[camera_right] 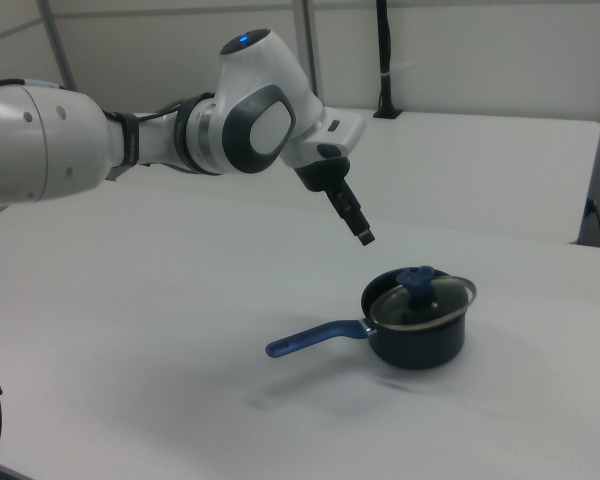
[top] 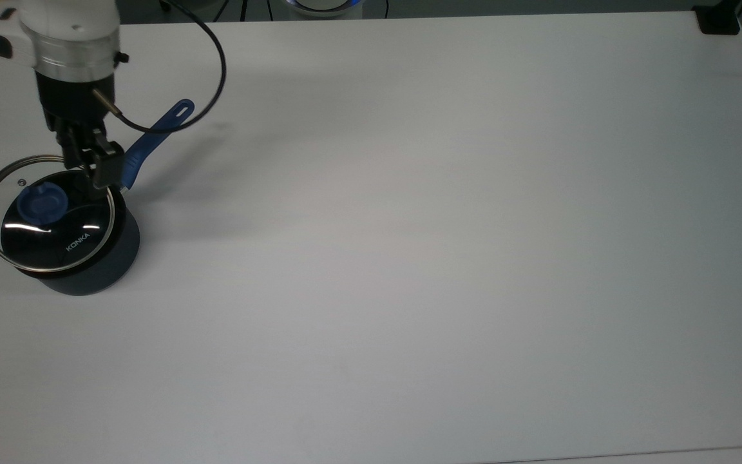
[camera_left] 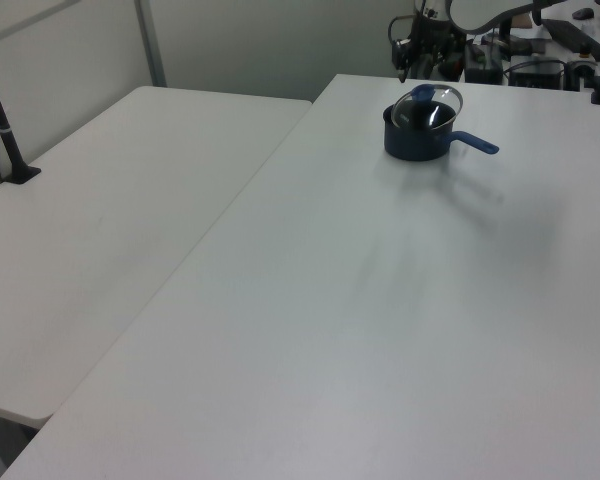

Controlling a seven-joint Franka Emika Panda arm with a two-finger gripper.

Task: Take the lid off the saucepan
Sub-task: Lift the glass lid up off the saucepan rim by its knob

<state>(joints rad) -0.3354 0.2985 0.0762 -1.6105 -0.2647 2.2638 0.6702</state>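
Gripper (camera_right: 364,236) raised clear above the pan (camera_right: 417,338), holding nothing; partly open; cannot tell whether the fingers are moving. Lid (top: 46,211) resting askew on the pan, shifted toward the top view's left, tilted, overhanging the rim.

Glossy glass lid (top: 55,225), seemingly matt saucepan (camera_right: 420,345).

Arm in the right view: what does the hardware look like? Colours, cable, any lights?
The arm has glossy white rounded shells with dark grey joint panels and a small blue light on top of one joint. The top view shows a clear ring band at the wrist above a black gripper with slim dark fingers. A thin black cable loops from the gripper up past the table's edge.
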